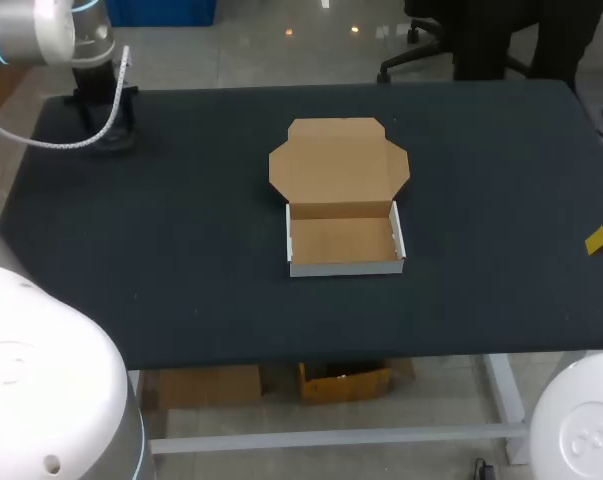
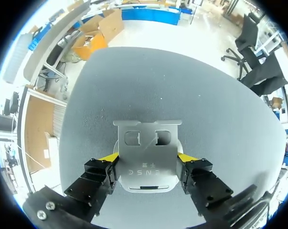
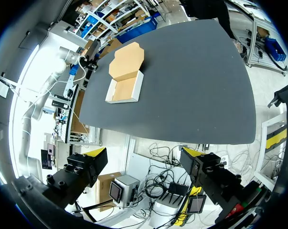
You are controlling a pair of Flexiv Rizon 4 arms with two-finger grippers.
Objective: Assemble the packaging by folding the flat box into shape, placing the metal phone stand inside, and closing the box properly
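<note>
Closest in, our left tool (image 2: 147, 158) was clamped on the metal phone stand (image 2: 146, 151), one yellow fingertip (image 2: 109, 157) pressed to each side edge of the plate, low down near its rounded end. The stand was at the far-left corner of the surface (image 1: 181, 250); we could not tell whether it was already lifted off it. Farther on, at the middle of the surface, the box (image 1: 343, 240) stood folded into a shallow tray, its lid (image 1: 339, 165) lying open and flat behind it. So we judged the folding done and the carrying of the stand to be the step in hand.

To do it well, we thought to raise the stand straight up and keep the plate level, so the thin metal would not slip in the narrow grip. We would then come over the tray from above, lower it between the side walls (image 1: 398, 235), and let go only once it lay on the cardboard floor. The box looked light, and a knock on a wall would likely shove it.

Our right tool (image 3: 144, 153), fingers wide apart and holding nothing, hung off the right edge, well apart from the box; it could come in to steady it. The surface was dark and matte, and the box sat well in from every edge, which left room to approach from either side
</note>
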